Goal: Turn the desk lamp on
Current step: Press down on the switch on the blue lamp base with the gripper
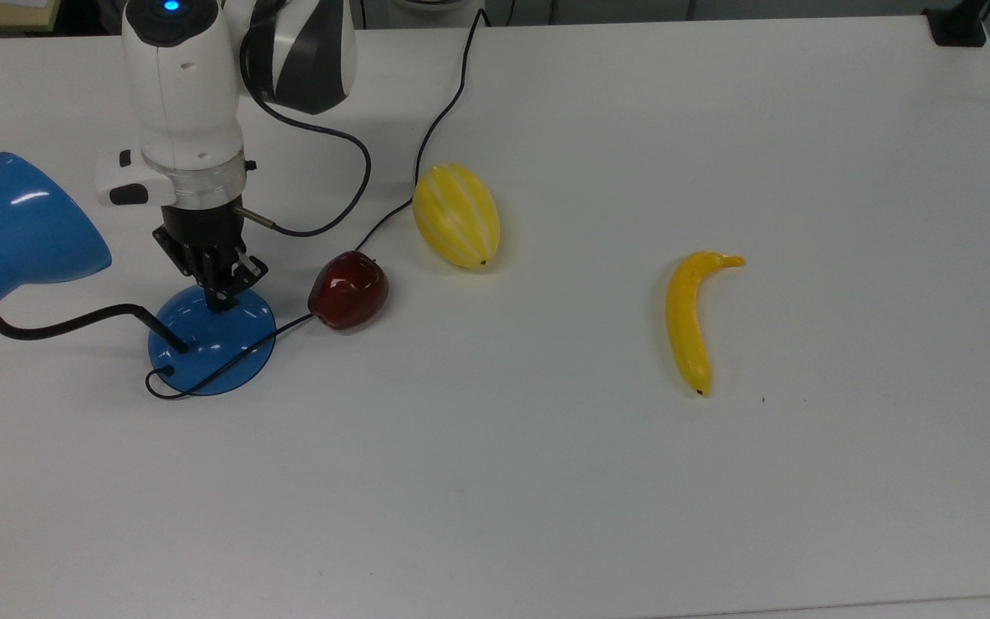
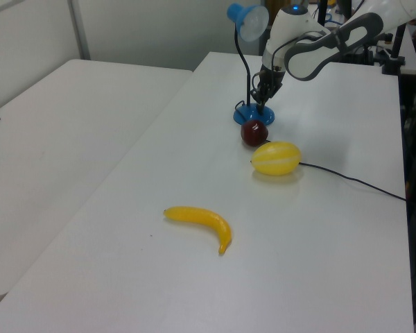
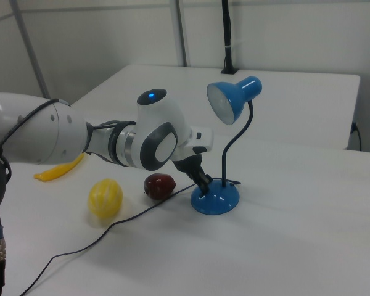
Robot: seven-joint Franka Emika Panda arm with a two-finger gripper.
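The desk lamp stands at the top view's left, with a glossy blue cone shade (image 1: 18, 232), a bent black gooseneck (image 1: 65, 323) and a round blue base (image 1: 211, 344). My gripper (image 1: 221, 299) points down with its fingers shut together, tips resting on the far side of the base. The switch is hidden under them. In the right view the gripper (image 3: 204, 189) meets the base (image 3: 217, 201) beside the gooseneck, below the shade (image 3: 231, 98). In the left view the gripper (image 2: 262, 104) sits on the base (image 2: 247, 115).
A dark red apple (image 1: 349, 290) lies just right of the base in the top view, on the lamp's thin black cord (image 1: 439, 120). A yellow striped melon (image 1: 456, 215) is beyond it. A banana (image 1: 691, 318) lies far to the right on the white table (image 1: 546, 481).
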